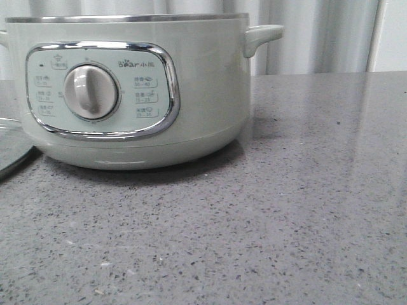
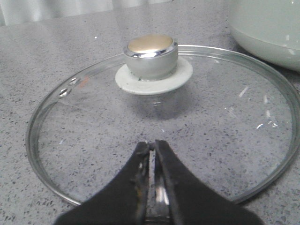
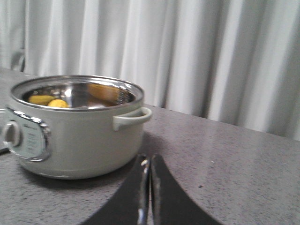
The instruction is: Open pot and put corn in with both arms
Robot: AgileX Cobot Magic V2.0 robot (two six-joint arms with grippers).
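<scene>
The pale-green pot point(image 1: 127, 89) stands open at the left of the front view, its dial facing the camera. It also shows in the right wrist view point(image 3: 75, 126), with the yellow corn point(image 3: 49, 101) lying inside its steel bowl. The glass lid point(image 2: 159, 126) lies flat on the counter beside the pot point(image 2: 267, 28), knob up; its edge shows in the front view point(image 1: 11, 147). My left gripper point(image 2: 152, 143) is shut and empty above the lid's near part. My right gripper point(image 3: 149, 160) is shut and empty, over the counter to the right of the pot.
The grey speckled counter point(image 1: 286, 210) stretches to the right of and in front of the pot. A pale curtain point(image 3: 187, 51) hangs behind the counter.
</scene>
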